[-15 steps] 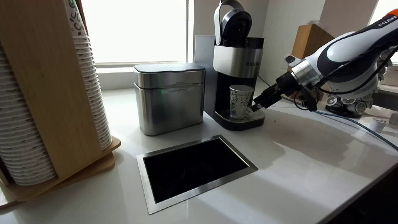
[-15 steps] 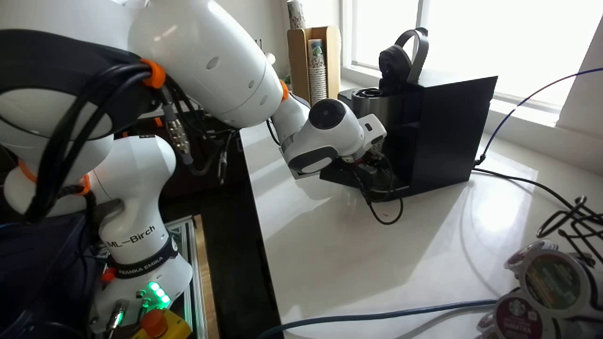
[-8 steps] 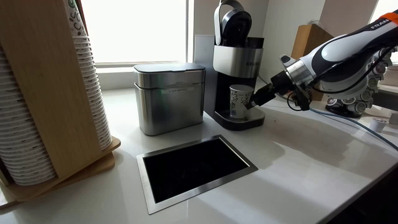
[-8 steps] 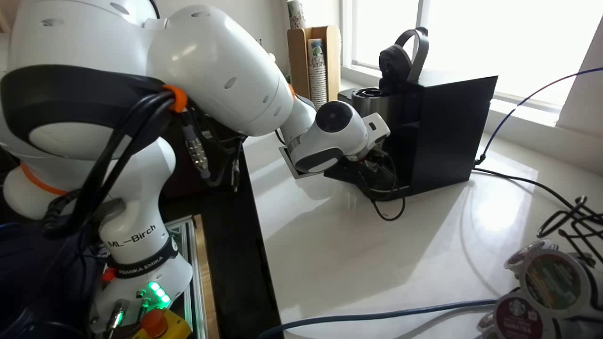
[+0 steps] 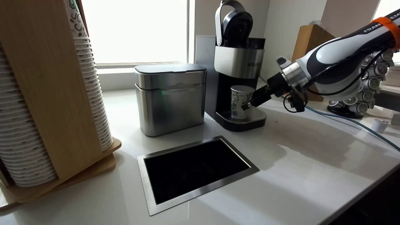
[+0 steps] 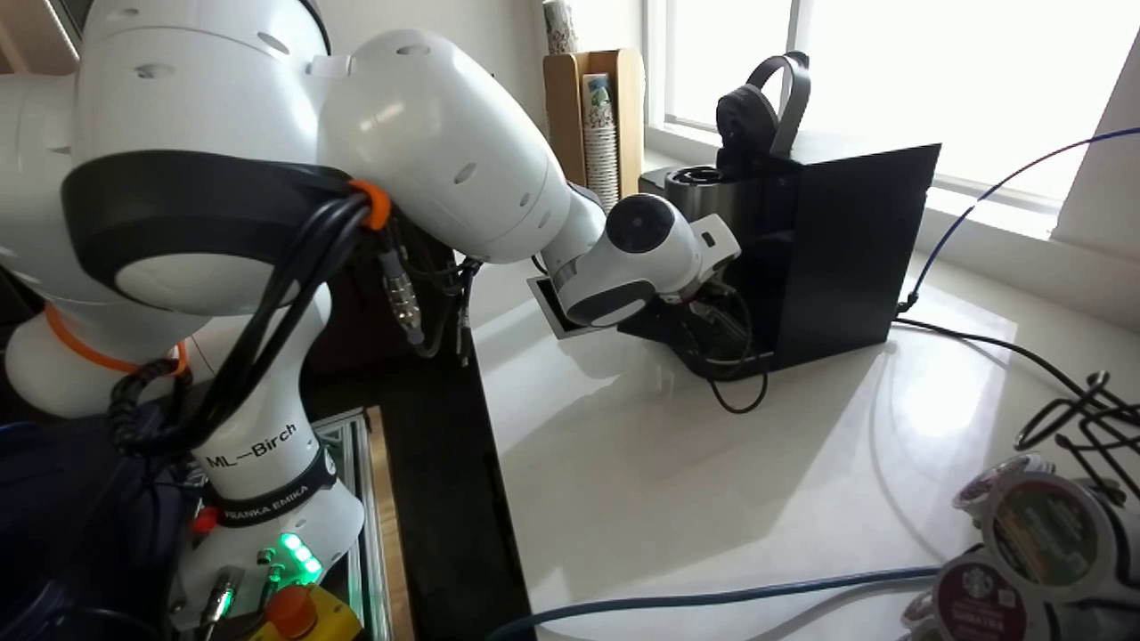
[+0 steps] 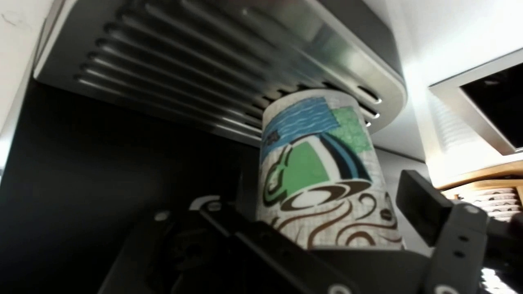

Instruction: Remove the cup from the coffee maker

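The window (image 5: 137,31) blazes white in both exterior views! Glare and soft shadows share the desk (image 6: 677,481); wrist view's lower left, nearly black!

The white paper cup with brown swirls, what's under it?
The cup stands on the slotted, silvery drip tray of the tall black-and-silver coffee maker. The tray shows beside the cup, but the spot right beneath is covered.
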Tool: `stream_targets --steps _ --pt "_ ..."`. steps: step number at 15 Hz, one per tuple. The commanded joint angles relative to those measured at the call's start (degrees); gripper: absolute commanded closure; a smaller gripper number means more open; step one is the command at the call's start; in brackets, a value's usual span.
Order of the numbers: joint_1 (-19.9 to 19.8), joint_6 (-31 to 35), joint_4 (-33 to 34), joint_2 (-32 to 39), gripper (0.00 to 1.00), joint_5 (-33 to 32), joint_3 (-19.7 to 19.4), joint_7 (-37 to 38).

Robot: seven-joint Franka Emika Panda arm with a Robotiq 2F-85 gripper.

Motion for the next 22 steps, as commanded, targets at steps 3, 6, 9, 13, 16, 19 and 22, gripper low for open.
stream_targets --steps 3,6,9,13,16,19,22 --pt "1.34 1.15 1.68 -1.52 0.39 -2.34 -1.69 2.12" --pt "1.19 0.77 2.08 -1.63 0.62 -2.64 -1.63 2.45" --pt "0.81 0.07 1.9 -1.72 0.19 -2.93 -1.31 2.69" --pt "-0.66 -1.29 0.49 -1.04 0.0 -3.3 -0.22 3.1" --pt "-3.53 -1.8 -2.15 0.07 0.0 -3.48 1.79 3.79" --pt "-9.42 -3.14 -6.35 2.19 0.0 -2.92 5.9 5.45" --pt "-17.3 -0.65 -11.62 7.11 0.0 -2.25 10.35 7.95"
